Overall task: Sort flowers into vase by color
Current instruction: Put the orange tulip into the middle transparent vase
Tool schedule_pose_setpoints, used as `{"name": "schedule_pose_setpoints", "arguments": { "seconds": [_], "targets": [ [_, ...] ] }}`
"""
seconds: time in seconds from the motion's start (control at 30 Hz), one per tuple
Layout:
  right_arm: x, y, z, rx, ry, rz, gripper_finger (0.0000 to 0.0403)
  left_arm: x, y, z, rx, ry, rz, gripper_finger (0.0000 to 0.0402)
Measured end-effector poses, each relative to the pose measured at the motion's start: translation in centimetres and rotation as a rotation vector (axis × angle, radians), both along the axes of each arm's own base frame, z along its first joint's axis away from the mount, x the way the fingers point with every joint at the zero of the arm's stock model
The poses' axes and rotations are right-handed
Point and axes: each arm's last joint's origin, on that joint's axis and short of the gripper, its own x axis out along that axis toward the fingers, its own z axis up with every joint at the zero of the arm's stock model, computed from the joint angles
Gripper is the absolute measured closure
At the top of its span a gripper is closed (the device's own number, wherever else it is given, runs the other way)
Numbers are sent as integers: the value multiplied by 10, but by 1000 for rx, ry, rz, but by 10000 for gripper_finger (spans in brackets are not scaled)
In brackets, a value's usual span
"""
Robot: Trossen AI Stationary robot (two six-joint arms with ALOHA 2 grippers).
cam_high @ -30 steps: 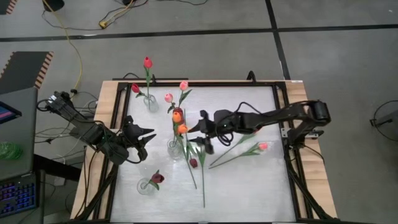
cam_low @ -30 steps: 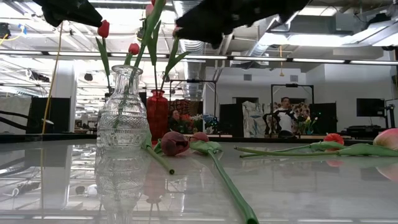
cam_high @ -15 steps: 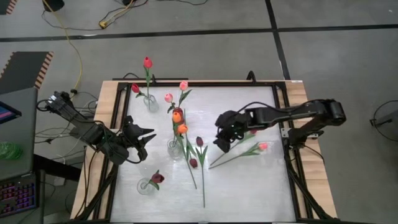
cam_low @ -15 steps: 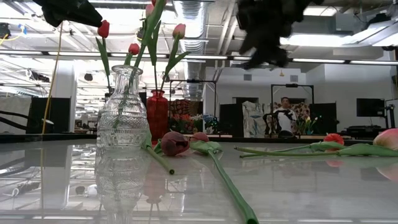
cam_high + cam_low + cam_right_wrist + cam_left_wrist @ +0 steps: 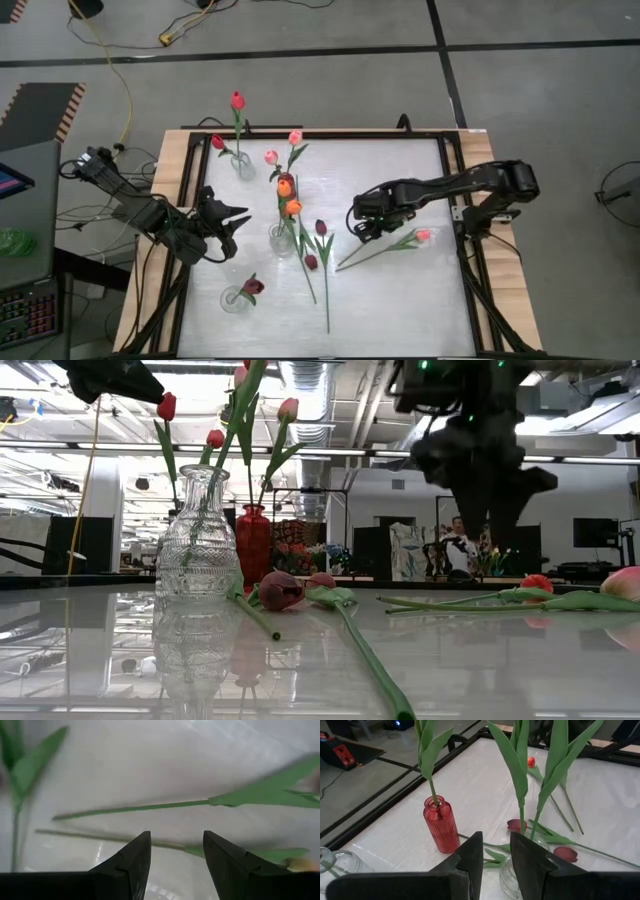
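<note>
- High view: right gripper (image 5: 362, 225), empty and open, moved from centre vase (image 5: 281, 240) toward pink flower (image 5: 385, 247) at four o'clock.
- Signals next pick.
- Left gripper (image 5: 232, 222) parked at nine o'clock, slightly parted.

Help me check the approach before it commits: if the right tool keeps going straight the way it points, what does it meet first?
Most likely the green stems of the flowers lying on the white table. The right tool is open and points down at them, one stem crossing just beyond its tips. Depth is unclear.
</note>
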Motion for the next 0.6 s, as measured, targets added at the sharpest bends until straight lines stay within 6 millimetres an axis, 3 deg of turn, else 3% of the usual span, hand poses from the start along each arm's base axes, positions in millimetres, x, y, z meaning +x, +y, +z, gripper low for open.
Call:
{"name": "schedule_pose_setpoints", "arguments": {
  "seconds": [0.3,0.6],
  "targets": [
    [11,0,-37,10,157,-136,196,0,0,0,4,4,-4,316],
    [10,0,-42,5,211,-343,196,0,0,0,30,20,-18,316]
  ]
}}
